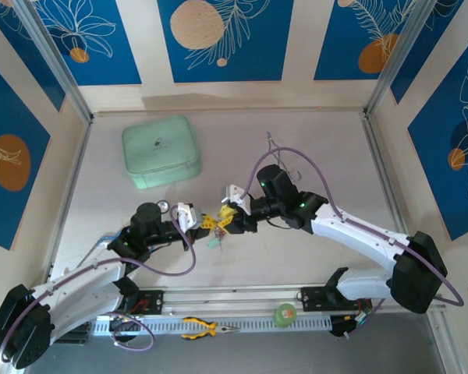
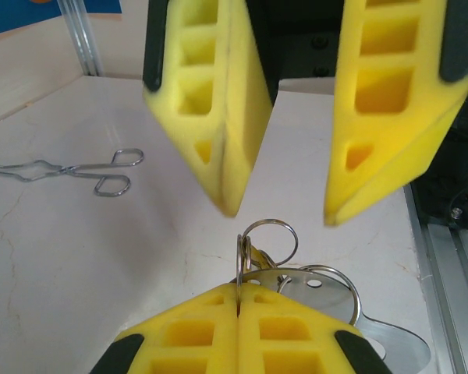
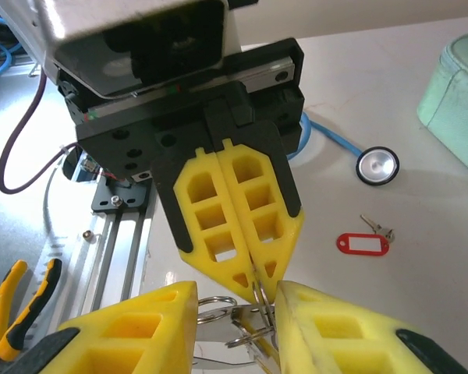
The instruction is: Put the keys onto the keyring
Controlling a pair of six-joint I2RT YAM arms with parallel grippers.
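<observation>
— What lay nearest the bases?
— The yellow-handled pliers (image 1: pixel 207 327), at six o'clock.
— And the keyring?
— Mid-table. The keyring (image 2: pixel 398 347) was held by the left gripper (image 2: pixel 239 290), its jaws pressed together on a thin metal edge. The right gripper (image 2: pixel 281 214) faced it from three o'clock, jaws spread to either side of the rings.
— Farther back?
— A red-tagged key (image 3: pixel 364 243) lay loose on the table. A mint case (image 1: pixel 161 152) sat at eleven, and tongs (image 2: pixel 66 167) at one.

Bright, even overhead lighting. Soft shadows on table (image 1: pixel 218 156). Wrist views: near foreground blurred; glare blows out right wrist view's left edge.
</observation>
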